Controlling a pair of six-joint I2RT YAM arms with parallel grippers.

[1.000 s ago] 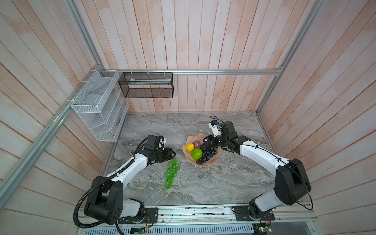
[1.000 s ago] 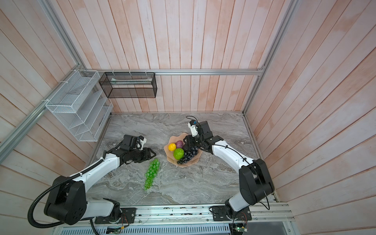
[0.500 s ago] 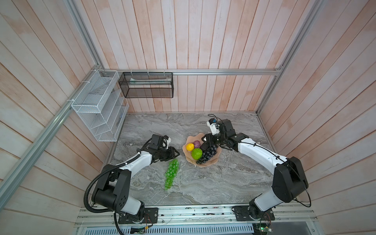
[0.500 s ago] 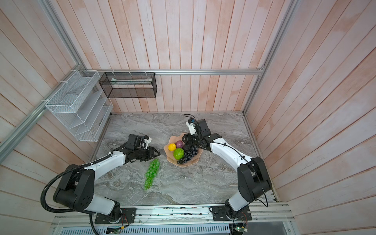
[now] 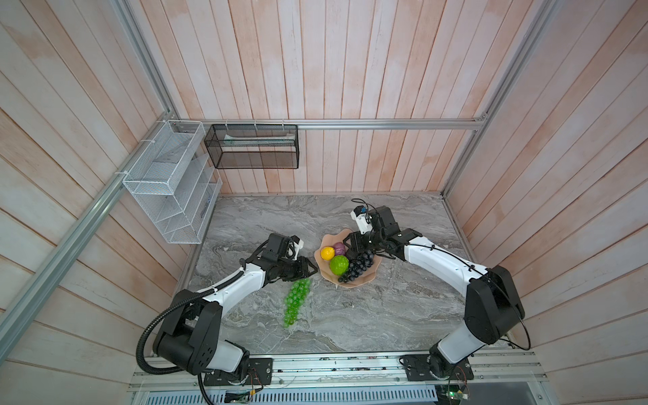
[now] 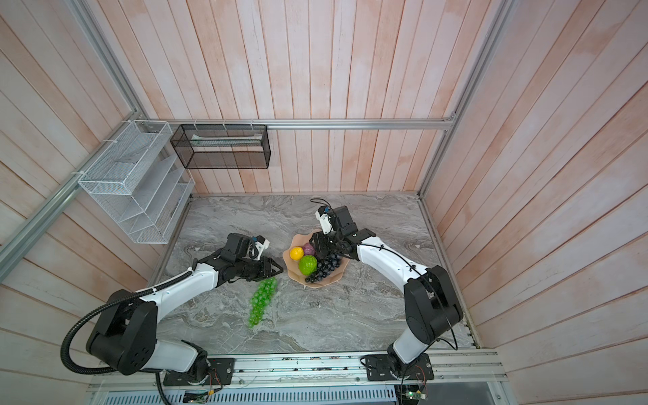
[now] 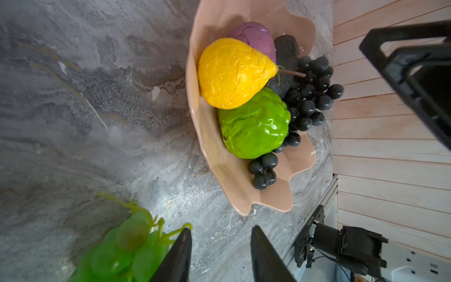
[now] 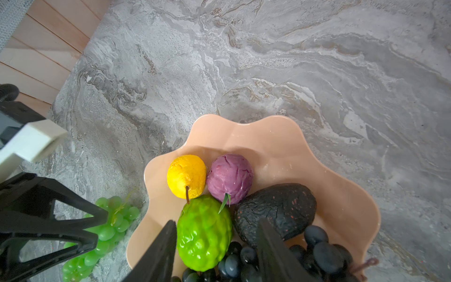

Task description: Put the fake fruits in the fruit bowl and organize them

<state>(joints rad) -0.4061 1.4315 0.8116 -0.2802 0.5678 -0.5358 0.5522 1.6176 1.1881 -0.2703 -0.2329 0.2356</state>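
While five of the six fake fruits already sit in the dish, the long green grape bunch point(image 5: 296, 301) lies alone on the grey marbled surface point(image 5: 350, 322), its stalk end just beside the fruit bowl point(image 5: 354, 284) and its tail trailing away from it. It looks to me like light, hollow plastic. The glossy beads would likely slip from a shallow pinch, and the soft stems would let the bunch sag and swing once lifted. I judge the thick top cluster by the stalk the best place to take hold. My left fingers point(image 7: 181, 251) hang low over that end, partly spread and empty, with bare surface showing between them and the grapes beside one finger rather than between the two. In the bowl the lemon point(image 8: 186, 179), purple fruit point(image 8: 229, 178) and lime-green fruit point(image 8: 203, 234) crowd together, with the avocado point(image 8: 278, 207) next to them and the dark grape bunch point(image 8: 324, 254) draped toward the rim. My right fingers point(image 8: 163, 251) stand spread above the bowl, straddling the lime-green fruit and the avocado and gripping nothing that I can see. Whether a tip brushes either fruit I cannot tell.
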